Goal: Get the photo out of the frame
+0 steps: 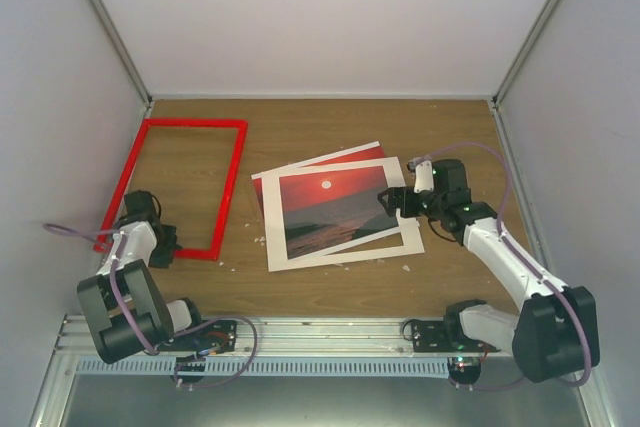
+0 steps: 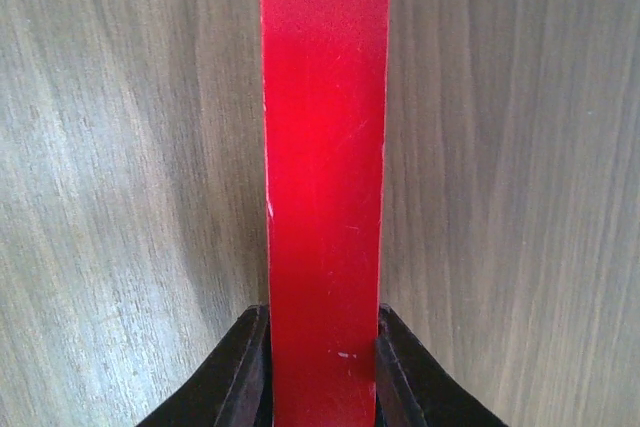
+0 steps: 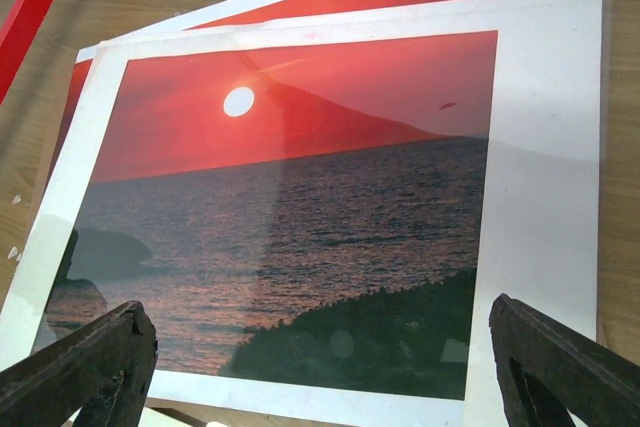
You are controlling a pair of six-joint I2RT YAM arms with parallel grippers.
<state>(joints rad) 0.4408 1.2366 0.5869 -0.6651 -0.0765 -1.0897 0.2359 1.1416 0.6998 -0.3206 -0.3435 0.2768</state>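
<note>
Left gripper (image 1: 163,245) is at the middle of the frame's near side, clamped on the rim. In the left wrist view the red bar (image 2: 325,197) runs straight between the fingers (image 2: 250,367) and both pads touch its edges. The frame lies flat on the table (image 1: 330,127) with bare wood showing through its opening, so nothing is in it.

The photo (image 1: 325,207) is out of the frame. It lies flat on the table just to the right of the frame's right rim, not touching it. The white mat (image 1: 345,254) lies over it, and the sunset shows through the mat's opening. On the far side a red sheet (image 1: 340,159) with a thin white edge sticks out from under the mat, skewed to it. Can't tell if it's part of the same print.

Right gripper (image 1: 388,199) is over the mat edge farthest from the frame. Its jaws are spread wide and grip nothing. In the right wrist view the two fingers (image 3: 90,357) flank the print (image 3: 290,177) and the mat border (image 3: 545,147), with a strip of frame (image 3: 30,7) at top left. Can't tell if the fingertips touch the mat.

A few white crumbs (image 1: 405,267) lie on the wood near the mat.
</note>
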